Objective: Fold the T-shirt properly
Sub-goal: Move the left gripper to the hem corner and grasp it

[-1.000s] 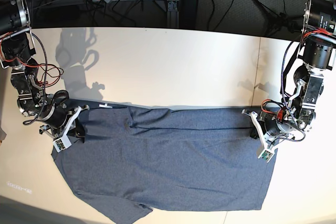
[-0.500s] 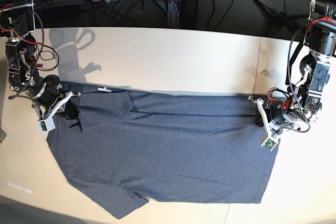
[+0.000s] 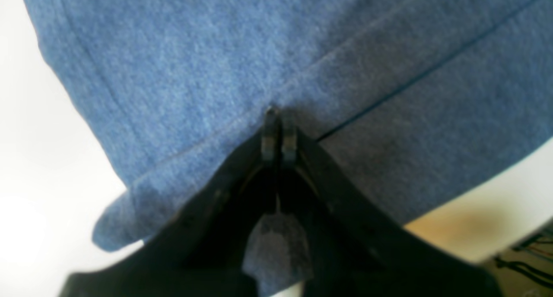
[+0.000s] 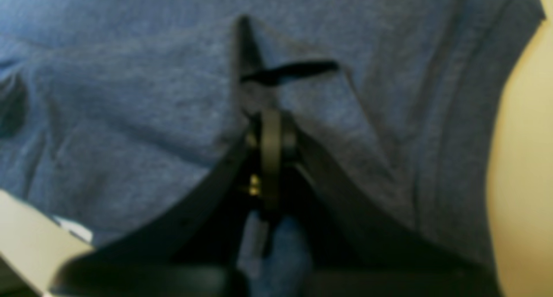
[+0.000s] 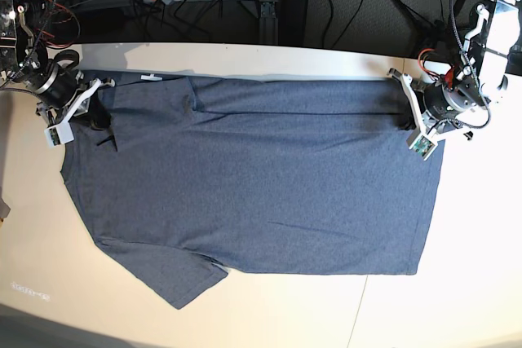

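The T-shirt [image 5: 261, 177] lies spread over most of the worktop [image 5: 245, 59], plain side up, with its upper edge close to the far edge and one sleeve pointing toward the near left corner. Your left gripper [image 5: 416, 112] has its jaws together on the hem near the far right corner, and your right gripper [image 5: 81, 107] is clamped on a small pinch of cloth near the far left corner; both wrist views show fabric between the closed tips. The risk, I think, is that each grip is thin, so one side can slip out if you pull the two arms unevenly. The cloth between them is nearly tight, so more pull may drag the shirt over the far edge. Also the loose sleeve can fold under and spoil the fold.
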`<action>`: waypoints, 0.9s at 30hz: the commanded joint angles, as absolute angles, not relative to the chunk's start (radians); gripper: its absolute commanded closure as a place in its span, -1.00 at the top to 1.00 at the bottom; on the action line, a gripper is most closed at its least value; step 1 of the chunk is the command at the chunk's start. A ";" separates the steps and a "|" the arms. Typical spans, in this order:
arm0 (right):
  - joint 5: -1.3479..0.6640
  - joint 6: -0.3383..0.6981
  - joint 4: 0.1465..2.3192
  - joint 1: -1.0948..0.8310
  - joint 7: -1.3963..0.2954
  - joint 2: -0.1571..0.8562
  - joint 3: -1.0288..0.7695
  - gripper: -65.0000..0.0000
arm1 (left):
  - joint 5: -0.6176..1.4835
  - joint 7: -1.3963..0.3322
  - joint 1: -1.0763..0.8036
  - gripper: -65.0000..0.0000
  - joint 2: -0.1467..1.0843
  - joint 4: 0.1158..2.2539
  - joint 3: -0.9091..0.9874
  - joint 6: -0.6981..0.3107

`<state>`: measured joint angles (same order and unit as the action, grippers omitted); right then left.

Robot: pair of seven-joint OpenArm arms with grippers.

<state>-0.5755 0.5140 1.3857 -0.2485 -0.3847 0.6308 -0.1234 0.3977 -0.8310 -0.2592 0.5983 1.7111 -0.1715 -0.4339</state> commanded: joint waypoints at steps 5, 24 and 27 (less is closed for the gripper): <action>-0.569 0.580 1.452 -0.320 -0.413 0.679 -0.174 -1.00 | 0.353 -0.929 -0.351 -1.00 0.610 1.771 -0.154 -0.436; -0.577 0.579 1.459 -0.361 -0.419 0.679 -0.201 -1.00 | 0.502 -0.854 -0.321 -1.00 0.610 1.808 0.071 -0.495; -0.577 0.579 1.459 -0.358 -0.416 0.679 -0.201 -1.00 | 0.590 -0.857 -0.289 -1.00 0.610 1.810 0.131 -0.538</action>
<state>-0.5804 0.5140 1.4490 -0.3576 -0.4088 0.6567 -0.1898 0.5873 -0.8726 -0.2932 0.5934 1.7935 0.1230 -0.5102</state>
